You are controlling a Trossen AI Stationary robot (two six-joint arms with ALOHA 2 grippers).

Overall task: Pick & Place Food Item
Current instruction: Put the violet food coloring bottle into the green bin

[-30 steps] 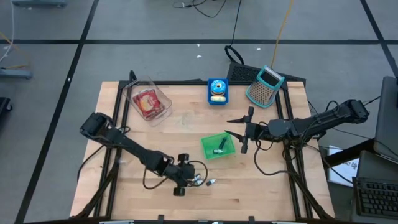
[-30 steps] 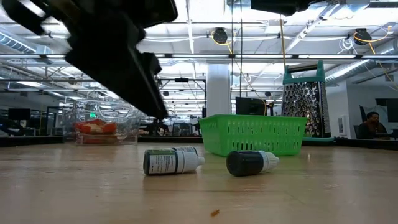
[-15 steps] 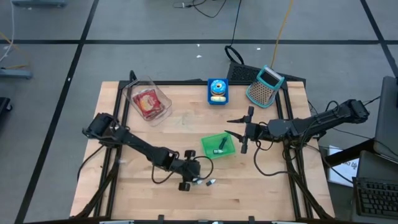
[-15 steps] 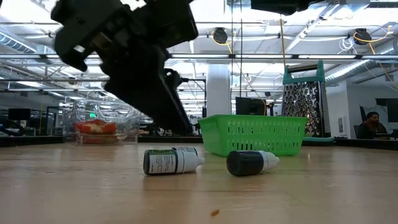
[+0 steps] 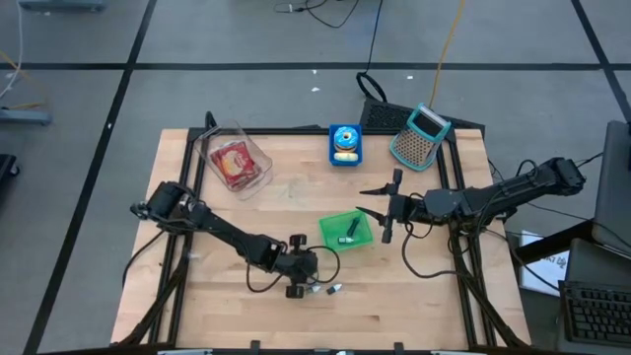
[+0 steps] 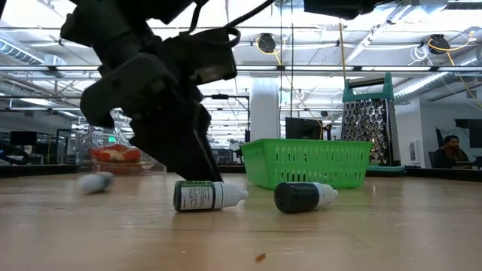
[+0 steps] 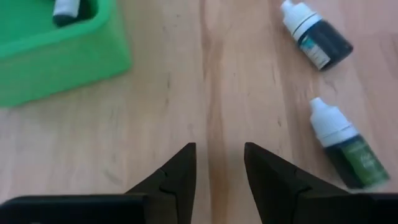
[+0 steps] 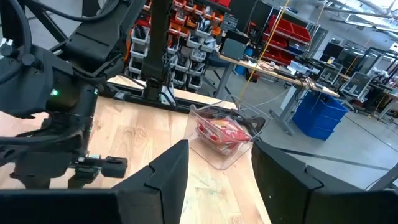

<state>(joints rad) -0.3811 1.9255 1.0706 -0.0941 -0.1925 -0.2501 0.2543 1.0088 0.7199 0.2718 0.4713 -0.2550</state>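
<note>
Two small dropper bottles lie on their sides on the wooden table, a green-labelled one (image 6: 205,196) (image 7: 346,148) and a dark one (image 6: 303,197) (image 7: 317,41). My left gripper (image 5: 308,278) (image 7: 219,152) stands open low over the table, slanting down, right beside the green-labelled bottle, with only bare wood between its fingers. A green basket (image 5: 345,230) (image 7: 56,53) just beyond it holds a third bottle (image 7: 65,9). My right gripper (image 5: 361,201) (image 8: 217,149) hangs open, level, above the basket's right side.
A clear tub with red food (image 5: 235,163) sits at the far left. A blue dish (image 5: 343,145) and a teal-topped grater (image 5: 421,136) stand at the far edge. Bare wood lies along the near edge and at the left.
My left gripper has sunk toward the table and gone toward its right edge, coming in close beside the green-labelled bottle. The green-labelled bottle, the dark one and the basket have stayed where they were.
</note>
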